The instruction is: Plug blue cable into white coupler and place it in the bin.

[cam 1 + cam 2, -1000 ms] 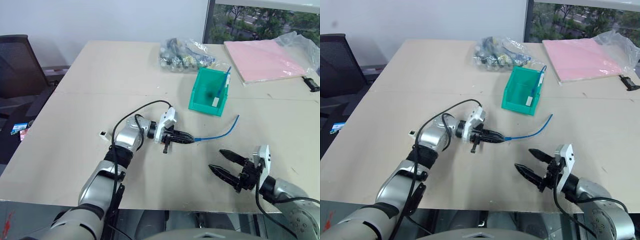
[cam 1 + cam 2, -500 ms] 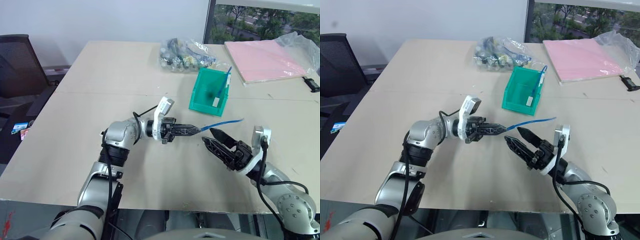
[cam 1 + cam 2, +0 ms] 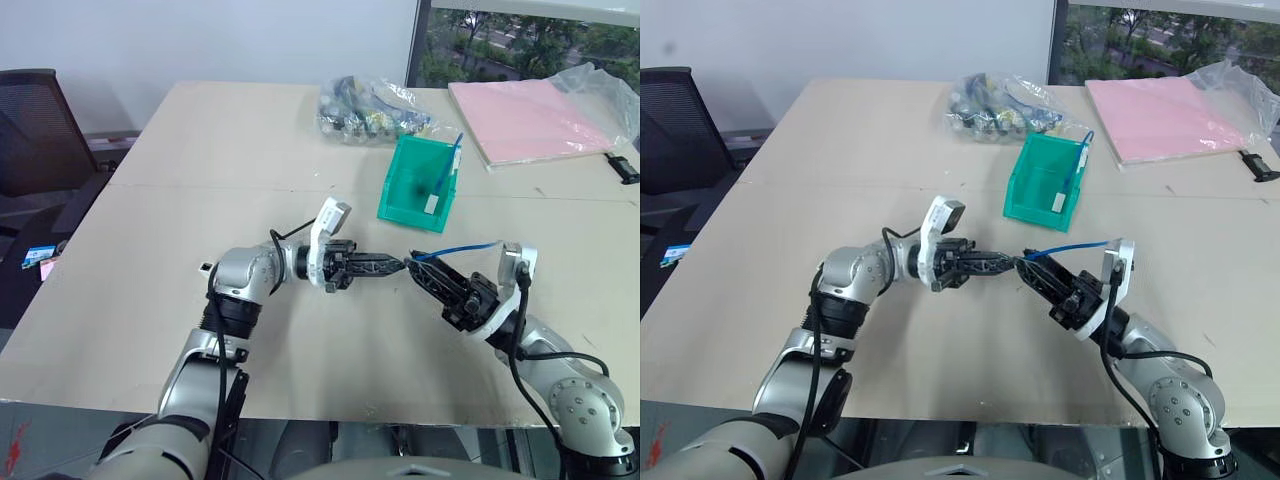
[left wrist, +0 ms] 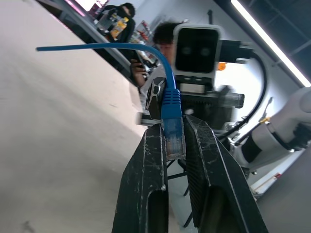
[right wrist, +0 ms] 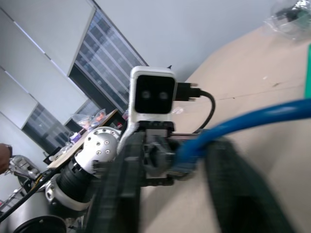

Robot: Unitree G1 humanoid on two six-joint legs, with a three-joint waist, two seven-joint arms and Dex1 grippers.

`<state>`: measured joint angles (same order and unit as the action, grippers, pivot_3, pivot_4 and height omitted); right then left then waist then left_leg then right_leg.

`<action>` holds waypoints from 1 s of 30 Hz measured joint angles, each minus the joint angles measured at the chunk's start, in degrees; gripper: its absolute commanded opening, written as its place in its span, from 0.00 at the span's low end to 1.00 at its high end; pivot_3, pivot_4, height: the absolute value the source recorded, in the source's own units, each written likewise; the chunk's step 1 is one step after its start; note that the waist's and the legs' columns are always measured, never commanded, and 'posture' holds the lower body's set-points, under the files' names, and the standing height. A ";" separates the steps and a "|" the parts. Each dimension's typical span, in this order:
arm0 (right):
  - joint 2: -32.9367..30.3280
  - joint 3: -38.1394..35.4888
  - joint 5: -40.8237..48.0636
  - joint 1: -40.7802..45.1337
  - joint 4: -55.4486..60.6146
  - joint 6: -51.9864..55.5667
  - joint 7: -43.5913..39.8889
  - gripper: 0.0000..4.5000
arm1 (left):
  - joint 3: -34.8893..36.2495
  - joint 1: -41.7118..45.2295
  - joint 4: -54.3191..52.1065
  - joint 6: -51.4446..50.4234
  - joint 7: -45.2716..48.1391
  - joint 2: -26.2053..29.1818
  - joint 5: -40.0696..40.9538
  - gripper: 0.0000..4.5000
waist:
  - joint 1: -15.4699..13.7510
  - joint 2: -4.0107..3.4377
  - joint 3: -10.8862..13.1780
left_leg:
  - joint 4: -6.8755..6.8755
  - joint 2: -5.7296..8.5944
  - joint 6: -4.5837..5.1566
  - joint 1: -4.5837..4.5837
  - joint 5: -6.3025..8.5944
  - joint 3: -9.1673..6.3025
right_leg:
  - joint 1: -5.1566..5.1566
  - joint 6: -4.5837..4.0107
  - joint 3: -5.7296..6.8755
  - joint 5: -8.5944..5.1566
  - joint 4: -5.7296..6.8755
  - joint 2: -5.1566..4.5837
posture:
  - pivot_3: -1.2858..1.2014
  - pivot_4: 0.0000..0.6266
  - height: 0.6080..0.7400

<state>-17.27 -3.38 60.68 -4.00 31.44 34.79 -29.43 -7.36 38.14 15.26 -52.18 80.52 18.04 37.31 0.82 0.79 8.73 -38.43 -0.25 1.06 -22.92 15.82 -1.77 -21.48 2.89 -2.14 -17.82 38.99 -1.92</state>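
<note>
My left gripper (image 3: 398,264) is shut on the clear plug of the blue cable (image 3: 460,246) and holds it above the table, pointing right. The wrist view shows the plug pinched between its fingers (image 4: 153,160). My right gripper (image 3: 418,271) meets it tip to tip and is closing on the cable's blue boot just behind the plug (image 5: 187,155). From there the cable arcs right over my right wrist. A tiny white coupler (image 3: 204,267) lies on the table beside my left forearm. The teal bin (image 3: 400,190) stands behind the grippers and holds another blue cable with a white block.
A clear bag of mixed parts (image 3: 370,110) lies behind the bin. A pink folder in plastic (image 3: 530,120) and a small black object (image 3: 622,167) are at the back right. A dark chair (image 3: 30,130) stands off the table's left edge.
My right gripper rose, swung left to the left gripper's tips and partly closed from wide open around the cable. My left gripper lifted and rolled, raising the cable off the table.
</note>
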 measured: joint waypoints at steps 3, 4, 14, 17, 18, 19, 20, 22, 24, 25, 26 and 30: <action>-0.09 0.00 -0.02 0.02 -0.19 -0.04 -0.04 0.00 | 0.00 0.00 -0.07 -0.46 -0.02 0.12 0.14 0.00 | 0.01 0.00 0.00 | 0.00 0.00 0.03 0.01 0.01 0.00 | 0.00 0.00 0.00 0.00 0.01 0.01 | 0.52 0.24 1.00; -0.25 0.01 -0.02 0.03 -0.24 -0.04 -0.04 0.00 | 0.00 0.01 -0.06 -0.71 -0.18 0.10 0.18 0.00 | 0.02 0.00 0.00 | 0.00 0.00 0.03 0.01 0.02 0.00 | 0.00 0.00 0.01 0.00 0.01 0.01 | 0.52 0.24 1.00; 0.28 0.00 0.83 2.04 -1.30 0.02 -0.04 0.00 | 0.13 -2.22 -4.17 3.12 -4.30 0.67 -0.92 0.74 | 0.08 0.00 0.00 | 0.01 -0.01 0.02 0.00 0.01 0.00 | -0.01 0.00 -0.08 0.00 0.00 -0.05 | 0.52 0.24 1.00; 0.42 -2.63 1.51 2.99 -3.19 -0.73 0.30 0.00 | 0.82 -6.84 -14.02 5.85 -8.58 3.12 -1.75 0.74 | 0.14 0.00 0.00 | 0.04 -0.02 0.01 0.00 0.01 -0.01 | -0.01 0.00 -0.23 0.00 -0.02 -0.25 | 0.52 0.24 1.00; 0.40 -3.57 1.51 3.05 -3.69 -1.20 0.47 0.00 | 1.21 -8.06 -16.19 6.57 -9.73 3.86 -2.17 0.74 | 0.11 -0.01 0.00 | 0.05 -0.03 0.01 0.01 0.01 -0.02 | -0.01 0.00 -0.25 0.00 -0.03 -0.25 | 0.52 0.24 1.00; 0.39 -4.56 1.47 3.33 -4.38 -1.71 0.60 0.00 | 2.02 -10.22 -19.56 7.81 -11.72 4.95 -2.99 0.74 | 0.13 -0.01 0.00 | 0.06 -0.03 0.01 0.02 0.01 -0.03 | -0.02 0.00 -0.27 0.00 -0.03 -0.26 | 0.52 0.24 1.00; 0.36 -5.61 1.30 3.53 -5.05 -2.39 0.61 0.00 | 3.03 -12.62 -22.84 9.26 -14.14 5.62 -4.00 0.74 | 0.20 -0.02 -0.01 | 0.09 -0.04 0.01 0.04 0.01 -0.04 | -0.02 0.00 -0.32 0.00 -0.04 -0.26 | 0.52 0.24 1.00; 0.01 -8.19 0.59 4.23 -6.98 -3.92 0.61 0.00 | 6.00 -18.13 -29.34 12.82 -21.52 5.54 -6.74 0.74 | -0.02 -0.03 -0.01 | 0.10 -0.04 0.03 0.04 0.02 -0.05 | -0.02 0.00 -0.31 0.00 -0.04 -0.29 | 0.52 0.24 1.00; -0.62 -8.75 0.11 5.01 -8.11 -4.06 0.20 0.00 | 8.74 -22.82 -34.66 17.19 -29.08 4.22 -10.23 0.74 | -0.13 -0.02 -0.02 | 0.10 -0.04 0.05 0.04 0.03 -0.05 | -0.01 0.00 -0.30 0.01 -0.04 -0.33 | 0.52 0.24 1.00; -0.65 -8.89 0.06 5.04 -8.20 -4.12 -0.03 0.00 | 9.39 -24.43 -36.21 18.71 -31.23 3.68 -11.60 0.74 | -0.13 -0.03 -0.02 | 0.10 -0.04 0.05 0.05 0.04 -0.04 | -0.01 0.00 -0.32 0.01 -0.04 -0.33 | 0.52 0.24 1.00; -0.67 -8.77 -0.09 5.37 -8.65 -4.13 -0.44 0.00 | 10.17 -27.64 -38.93 21.46 -35.03 3.03 -14.39 0.74 | -0.07 -0.04 -0.02 | 0.11 -0.04 0.05 0.05 0.04 -0.03 | -0.01 0.00 -0.33 0.01 -0.06 -0.33 | 0.52 0.24 1.00; -0.79 -8.21 -1.70 6.25 -10.86 -4.09 -1.61 0.00 | 12.23 -41.40 -46.91 30.64 -50.74 -2.77 -25.28 0.74 | -0.11 -0.04 -0.03 | 0.13 -0.04 0.07 0.04 0.05 -0.01 | -0.02 0.00 -0.35 0.01 -0.05 -0.34 | 0.52 0.24 1.00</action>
<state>-18.06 -11.59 58.98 2.25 20.59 30.70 -31.04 4.86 -3.26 -31.65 -21.54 29.78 15.27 12.03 0.71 0.75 8.71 -38.30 -0.29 1.12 -22.88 15.87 -1.79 -21.50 2.89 -2.48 -17.81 38.94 -2.26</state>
